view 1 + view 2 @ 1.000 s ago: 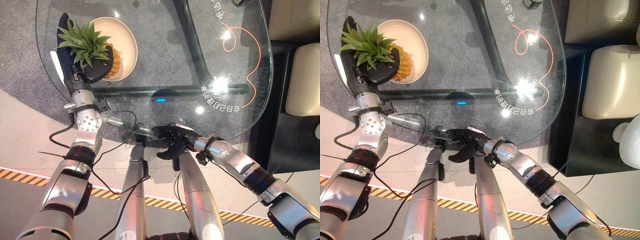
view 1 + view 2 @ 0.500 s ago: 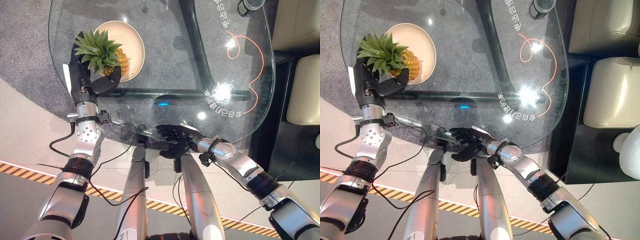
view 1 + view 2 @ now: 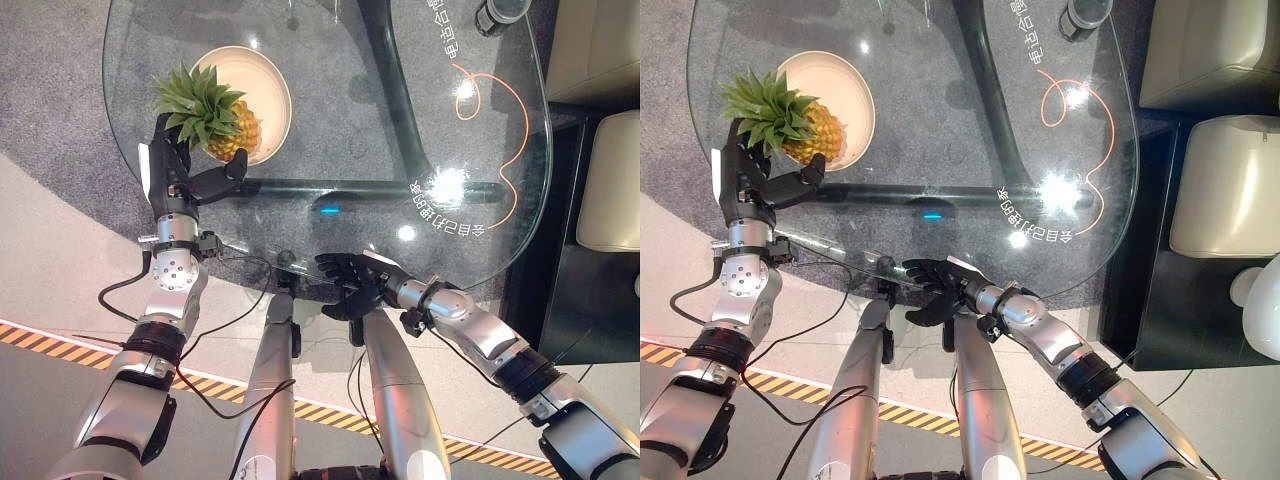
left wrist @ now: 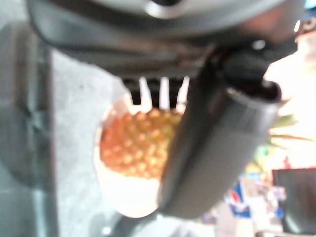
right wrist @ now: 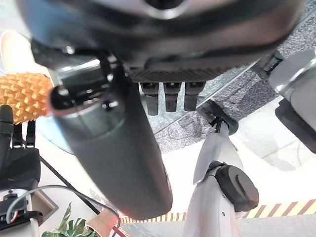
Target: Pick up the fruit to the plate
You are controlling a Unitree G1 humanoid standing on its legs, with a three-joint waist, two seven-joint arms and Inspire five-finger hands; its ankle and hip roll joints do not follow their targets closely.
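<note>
A pineapple (image 3: 236,130) lies on the near rim of the cream plate (image 3: 262,75), its green crown pointing toward the table's left edge. My left hand (image 3: 170,180) is open just on my side of the fruit, fingers straight under the leaves and thumb stretched out below the fruit's body. In the left wrist view the pineapple (image 4: 136,143) rests on the plate past the thumb (image 4: 217,148). My right hand (image 3: 350,280) hangs open at the near edge of the glass table (image 3: 400,120), holding nothing.
A dark cup (image 3: 500,12) stands at the table's far right. Cream seats (image 3: 610,170) and a black side table (image 3: 560,230) flank the right side. The table's dark frame shows through the glass.
My left hand has let go of the pineapple and drawn back toward me with fingers straightened. The fruit now lies on the plate. The camera has shifted slightly; the right hand stays put.
</note>
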